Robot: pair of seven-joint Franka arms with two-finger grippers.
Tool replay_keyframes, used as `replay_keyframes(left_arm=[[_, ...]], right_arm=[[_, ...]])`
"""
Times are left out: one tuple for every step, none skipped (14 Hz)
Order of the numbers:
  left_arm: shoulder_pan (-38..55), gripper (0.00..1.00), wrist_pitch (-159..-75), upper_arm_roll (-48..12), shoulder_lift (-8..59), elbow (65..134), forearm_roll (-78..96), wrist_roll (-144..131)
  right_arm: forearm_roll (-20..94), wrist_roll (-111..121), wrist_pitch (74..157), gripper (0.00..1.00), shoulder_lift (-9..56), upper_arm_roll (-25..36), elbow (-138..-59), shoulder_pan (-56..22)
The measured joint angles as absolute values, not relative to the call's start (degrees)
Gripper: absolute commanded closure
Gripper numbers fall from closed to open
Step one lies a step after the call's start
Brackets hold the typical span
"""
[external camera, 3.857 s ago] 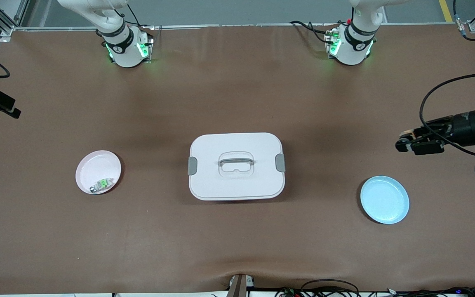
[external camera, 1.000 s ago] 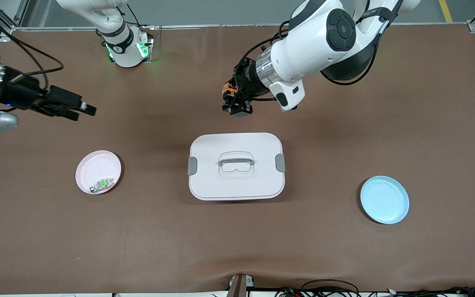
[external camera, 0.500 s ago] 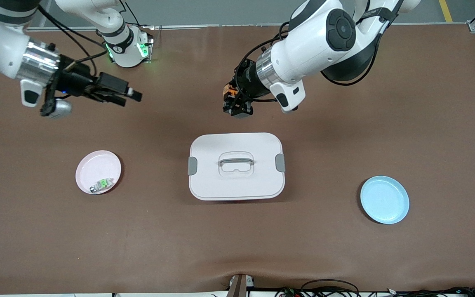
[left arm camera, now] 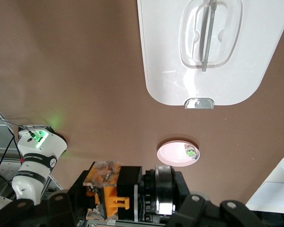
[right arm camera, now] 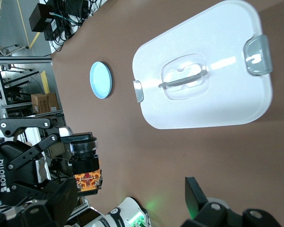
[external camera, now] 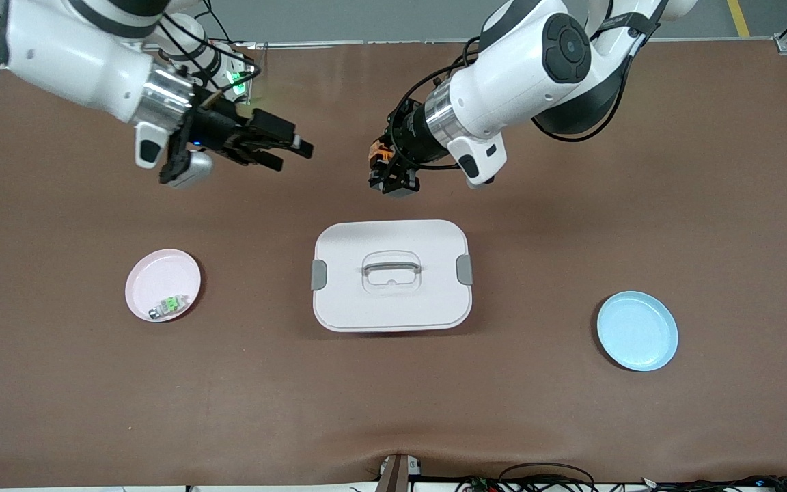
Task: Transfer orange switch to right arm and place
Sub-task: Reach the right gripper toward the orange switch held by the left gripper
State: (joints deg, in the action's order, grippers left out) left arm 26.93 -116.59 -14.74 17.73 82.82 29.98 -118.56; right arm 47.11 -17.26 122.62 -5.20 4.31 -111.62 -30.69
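My left gripper (external camera: 388, 174) is shut on the orange switch (external camera: 376, 153) and holds it in the air over the bare table, just farther from the front camera than the white box. In the left wrist view the switch (left arm camera: 114, 190) sits between the jaws, with an orange block, a black body and a silver ring. My right gripper (external camera: 291, 156) is open and empty, level with the switch and a short gap from it, pointing at it. In the right wrist view the switch (right arm camera: 86, 178) shows ahead of the open right gripper (right arm camera: 130, 201).
A white lidded box (external camera: 391, 275) with a handle stands mid-table. A pink plate (external camera: 161, 273) holding a small silver-and-green part (external camera: 169, 305) lies toward the right arm's end. A blue plate (external camera: 637, 331) lies toward the left arm's end.
My right arm has swung in from the right arm's end of the table toward the held switch, gripper open. My left gripper has stayed still with the switch over the last second.
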Motion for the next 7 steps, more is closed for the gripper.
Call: replay_keyframes(left_arm=[[26.93,0.78,-116.65,-14.75,17.73,82.82,29.98,-118.56],[26.93,0.78,-116.69,-14.75,17.73,82.82,29.98,-118.56],[26.93,0.78,-116.76,-14.75,17.74,82.82,29.98,-118.56],[26.93,0.78,-116.88,-14.74,17.75,82.82,29.98,-118.56],[26.93,0.78,-116.98,-14.74,17.77,82.82,29.98,-118.56],[26.93,0.78,-117.01,-14.74,17.77,82.82,29.98,-118.56],[26.93,0.78,-117.02,-14.74,17.78,82.82,29.98,-118.56]], right_arm=[[47.3,-17.66,123.69,0.0,-4.7,4.31,-111.74,-31.84],[47.75,-17.75,124.28,0.0,-4.23,4.33,-111.74,-32.56],[48.31,-17.75,124.52,0.0,-3.87,4.35,-111.74,-33.0],[48.53,-17.75,124.79,0.0,-3.66,4.35,-111.74,-33.37],[48.66,-17.79,125.41,0.0,-3.55,4.35,-111.73,-33.84],[48.77,-18.01,126.24,0.0,-3.51,4.36,-111.73,-34.35],[48.93,-18.45,127.35,0.0,-3.49,4.36,-111.73,-34.99]])
